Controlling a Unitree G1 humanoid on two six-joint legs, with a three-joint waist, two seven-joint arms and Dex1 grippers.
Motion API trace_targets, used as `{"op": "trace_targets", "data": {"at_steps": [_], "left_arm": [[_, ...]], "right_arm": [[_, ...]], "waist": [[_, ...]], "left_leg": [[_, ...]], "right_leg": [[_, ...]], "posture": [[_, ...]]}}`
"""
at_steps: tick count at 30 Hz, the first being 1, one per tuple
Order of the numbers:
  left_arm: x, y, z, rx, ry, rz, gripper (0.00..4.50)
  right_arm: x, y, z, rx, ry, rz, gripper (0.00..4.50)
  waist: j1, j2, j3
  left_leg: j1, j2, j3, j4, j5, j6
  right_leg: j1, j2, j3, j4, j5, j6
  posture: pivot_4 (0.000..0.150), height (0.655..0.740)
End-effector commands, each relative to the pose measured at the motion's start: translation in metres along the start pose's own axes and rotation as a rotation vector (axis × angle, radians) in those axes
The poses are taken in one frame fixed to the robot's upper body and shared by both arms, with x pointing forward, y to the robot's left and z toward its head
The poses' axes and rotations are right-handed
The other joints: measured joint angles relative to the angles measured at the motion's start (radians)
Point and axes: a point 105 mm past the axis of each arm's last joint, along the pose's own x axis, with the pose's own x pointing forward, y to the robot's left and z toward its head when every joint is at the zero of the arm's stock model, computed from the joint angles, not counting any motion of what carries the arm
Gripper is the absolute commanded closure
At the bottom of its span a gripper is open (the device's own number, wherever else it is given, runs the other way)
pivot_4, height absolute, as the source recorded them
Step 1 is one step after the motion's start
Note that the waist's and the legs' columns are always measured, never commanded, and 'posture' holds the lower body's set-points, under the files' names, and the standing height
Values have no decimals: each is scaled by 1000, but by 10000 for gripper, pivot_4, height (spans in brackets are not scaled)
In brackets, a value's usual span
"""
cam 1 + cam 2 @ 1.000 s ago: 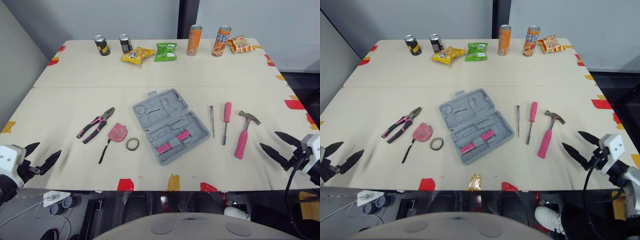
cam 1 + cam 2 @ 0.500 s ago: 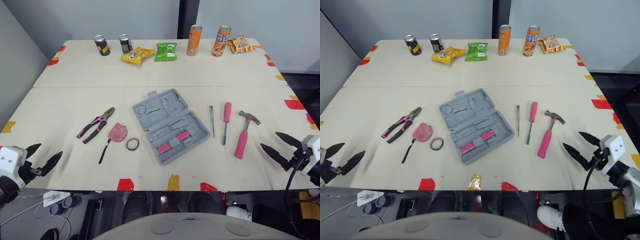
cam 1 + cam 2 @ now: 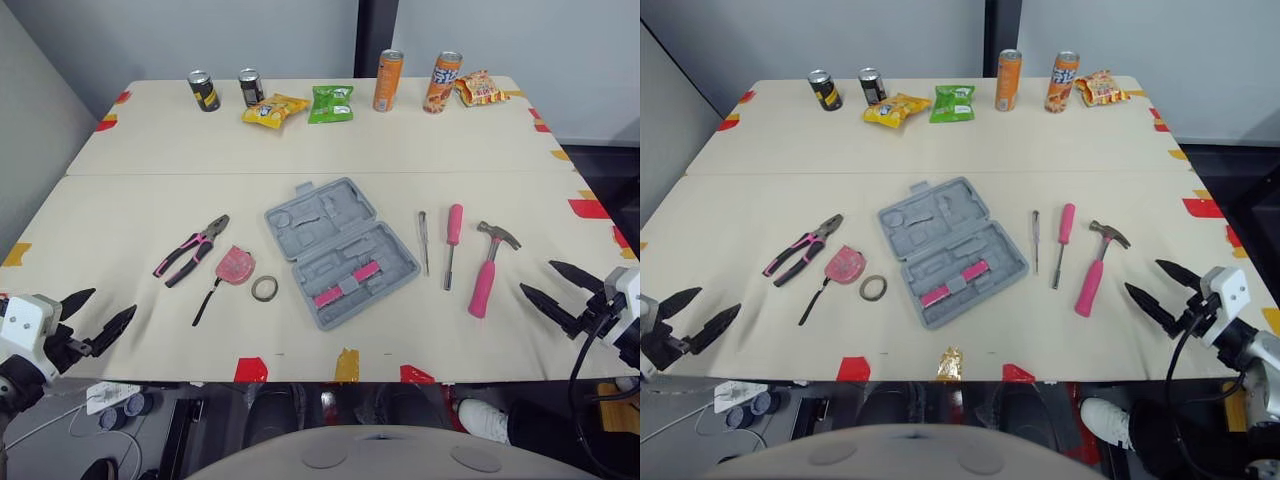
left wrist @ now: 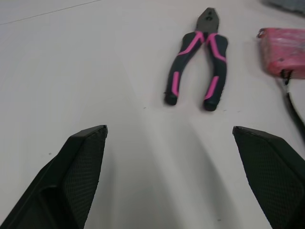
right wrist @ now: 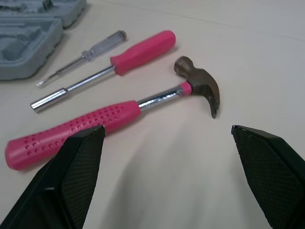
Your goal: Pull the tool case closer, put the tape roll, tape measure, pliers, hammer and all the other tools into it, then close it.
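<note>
Left eye view shows the tool case [image 3: 341, 251] lying open; both grippers are empty with jaws apart. It looks light, stiff plastic, best pulled by its near edge.

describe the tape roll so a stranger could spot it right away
Find the open grey plastic tool case in the middle of the beige table. On the robot's left of it, beside the flat pink tape measure, lies the small brownish tape roll. It is the only ring there, with a hole through it.
</note>
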Motion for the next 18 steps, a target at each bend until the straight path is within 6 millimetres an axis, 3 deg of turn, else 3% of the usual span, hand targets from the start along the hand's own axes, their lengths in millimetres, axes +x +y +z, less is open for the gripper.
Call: {"op": "trace_targets", "data": {"at_steps": [1,6,11,14,18], "left_arm": [[5,-15,17,5,-46,-72,503],[16,-41,29,16,-54,-174,503],[36,-70,44,3,-70,-299,503],[46,-84,50,-1,-71,-377,7849],[59,-89,51,3,-62,-434,21832]], "right_arm": [[11,-3,30,-51,-61,24,0],[34,7,44,-72,-51,94,0],[73,19,69,-109,-43,202,0],[96,24,79,-134,-3,269,7703],[125,38,85,-185,65,368,21164]], "waist": [[1,0,0],[5,0,0],[0,1,1],[-2,2,1],[0,2,1]], "left_leg": [[0,0,0,0,0,0],[1,0,-1,0,1,-2],[1,0,0,0,3,-6],[0,0,1,0,5,-10],[1,0,1,-1,6,-11]], "right_leg": [[0,0,0,0,0,0],[0,0,0,0,0,0],[-1,1,0,1,0,0],[-4,1,1,4,0,0],[-5,2,1,7,2,4]], "posture": [[1500,7400],[1500,7400],[1500,7400],[1500,7400],[1500,7400]]}}
